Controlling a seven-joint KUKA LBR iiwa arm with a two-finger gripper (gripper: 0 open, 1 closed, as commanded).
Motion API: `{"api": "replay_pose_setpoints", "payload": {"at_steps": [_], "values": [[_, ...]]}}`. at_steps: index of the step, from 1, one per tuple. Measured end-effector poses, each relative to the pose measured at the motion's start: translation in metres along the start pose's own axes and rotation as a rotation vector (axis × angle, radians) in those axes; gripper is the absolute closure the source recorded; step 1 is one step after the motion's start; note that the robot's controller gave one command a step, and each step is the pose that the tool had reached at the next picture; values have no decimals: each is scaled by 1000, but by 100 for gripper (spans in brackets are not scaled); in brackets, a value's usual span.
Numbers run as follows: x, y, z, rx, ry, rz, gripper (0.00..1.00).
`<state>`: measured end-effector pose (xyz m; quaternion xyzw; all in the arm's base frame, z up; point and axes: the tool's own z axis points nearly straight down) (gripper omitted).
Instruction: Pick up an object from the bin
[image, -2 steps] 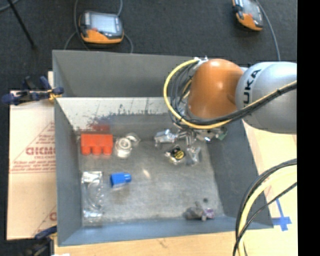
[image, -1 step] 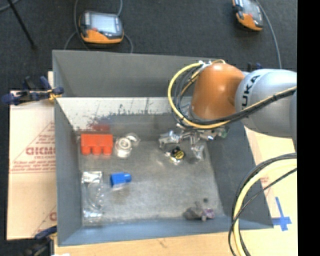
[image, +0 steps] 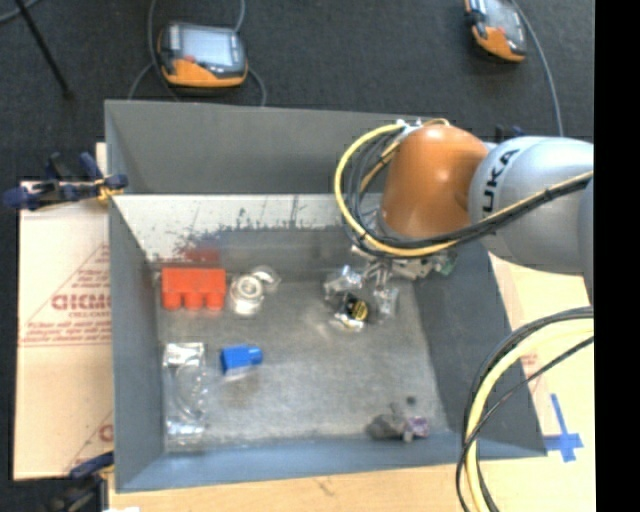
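Observation:
My gripper (image: 384, 285) hangs below the orange-domed wrist at the bin's back right, low over the floor. Just left of it, touching or nearly touching, lies a small silvery object with a yellow and black part (image: 348, 306). I cannot tell whether that object is between the jaws. A clear round cap-like piece (image: 249, 292) lies further left, beside an orange toy block (image: 192, 288).
A small blue piece (image: 240, 358) and a crumpled clear plastic wrapper (image: 185, 392) lie at the front left. A grey and purple object (image: 400, 428) sits by the front wall at the right. The arm and its looped cables cover the back right corner.

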<state>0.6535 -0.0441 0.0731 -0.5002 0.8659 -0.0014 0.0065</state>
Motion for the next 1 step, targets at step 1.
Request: {"api": "replay_pose_setpoints", "payload": {"at_steps": [1], "values": [[-13, 43, -135, 2, 4, 45, 100]]}}
